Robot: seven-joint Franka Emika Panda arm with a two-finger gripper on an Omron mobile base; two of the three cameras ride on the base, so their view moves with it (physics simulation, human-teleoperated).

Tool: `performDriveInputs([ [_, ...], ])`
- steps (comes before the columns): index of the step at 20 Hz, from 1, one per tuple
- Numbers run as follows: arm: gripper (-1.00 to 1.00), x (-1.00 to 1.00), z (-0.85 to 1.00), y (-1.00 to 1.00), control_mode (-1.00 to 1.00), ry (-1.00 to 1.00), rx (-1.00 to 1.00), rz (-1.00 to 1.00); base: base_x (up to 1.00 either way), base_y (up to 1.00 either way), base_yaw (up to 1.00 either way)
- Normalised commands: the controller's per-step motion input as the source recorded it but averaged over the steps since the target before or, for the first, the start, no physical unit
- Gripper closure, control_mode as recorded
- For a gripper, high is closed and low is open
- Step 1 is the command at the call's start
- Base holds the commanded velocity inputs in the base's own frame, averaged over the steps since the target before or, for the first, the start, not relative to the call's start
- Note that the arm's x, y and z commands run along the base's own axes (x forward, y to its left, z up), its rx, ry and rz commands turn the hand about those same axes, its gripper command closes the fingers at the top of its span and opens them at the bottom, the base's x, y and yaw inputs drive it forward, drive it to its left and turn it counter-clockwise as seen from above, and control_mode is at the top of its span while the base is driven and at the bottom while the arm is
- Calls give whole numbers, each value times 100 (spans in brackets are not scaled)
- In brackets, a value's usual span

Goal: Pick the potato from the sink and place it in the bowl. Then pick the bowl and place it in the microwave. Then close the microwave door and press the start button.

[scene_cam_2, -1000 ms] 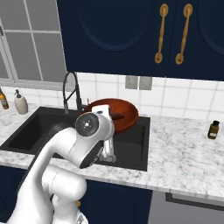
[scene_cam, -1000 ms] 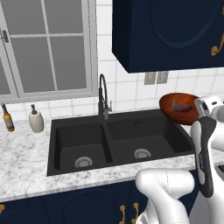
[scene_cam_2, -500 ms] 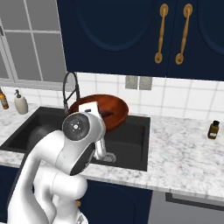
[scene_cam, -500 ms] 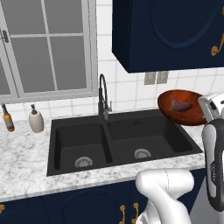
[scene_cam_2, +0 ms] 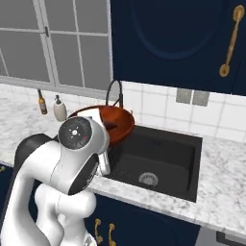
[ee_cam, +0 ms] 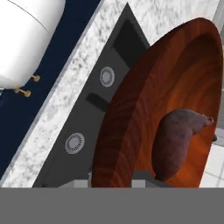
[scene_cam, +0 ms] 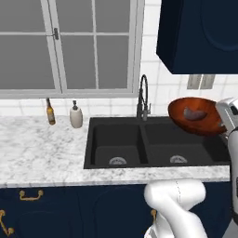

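One marble counter, one black sink with two basins and two silver drains, one reddish-brown bowl, one potato, one soap dispenser and one small bottle by the window. Versus half a second ago, both base views have shifted across the whole scene (camera moved), with the bowl held at about the same height above the right basin. The gripper is clamped on the bowl's near rim, one fingertip on each side of the wall; the potato lies inside the bowl, just beyond the fingertips, raised clear of the sink.
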Motion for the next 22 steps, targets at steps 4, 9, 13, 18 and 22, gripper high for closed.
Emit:
performDriveInputs([
  [4,100,0,0,0,100,0,0,0,5,23,82],
  [9,100,0,0,0,100,0,0,0,0,2,94],
  [13,100,0,0,0,100,0,0,0,0,1,95],
  [18,100,0,0,0,100,0,0,0,-8,49,76],
  [22,100,0,0,0,100,0,0,0,-38,100,9],
])
